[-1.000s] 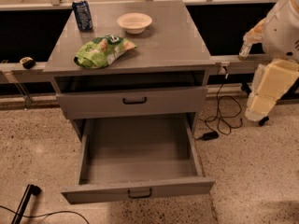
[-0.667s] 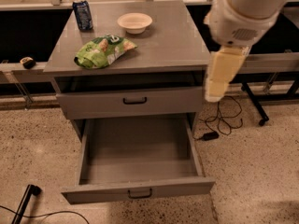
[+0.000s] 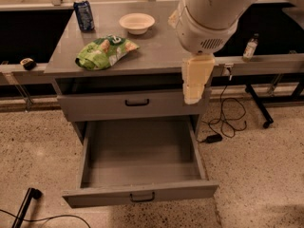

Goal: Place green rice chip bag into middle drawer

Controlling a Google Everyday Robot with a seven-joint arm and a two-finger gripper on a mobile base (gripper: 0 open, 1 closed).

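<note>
The green rice chip bag point(image 3: 105, 51) lies crinkled on the left part of the grey cabinet top point(image 3: 156, 51). The middle drawer point(image 3: 142, 172) is pulled out wide at the bottom, with nothing in it, its low front panel and black handle point(image 3: 142, 197) nearest me. My arm's big white housing point(image 3: 209, 18) covers the top's right side. My gripper point(image 3: 194, 96) hangs as a cream piece in front of the cabinet's right edge, well to the right of the bag and above the drawer's right side.
A blue can point(image 3: 84, 14) and a white bowl point(image 3: 137, 23) stand at the back of the top. The taller-fronted drawer point(image 3: 135, 103) above is closed. A small bottle point(image 3: 250, 46) stands on the right ledge. Cables point(image 3: 228, 122) lie on the floor right; a black object point(image 3: 26, 205) lies lower left.
My arm has swung in from the far right and now reaches over the cabinet's right side, the gripper hanging by its right edge. The bag, can, bowl and drawers have not moved.
</note>
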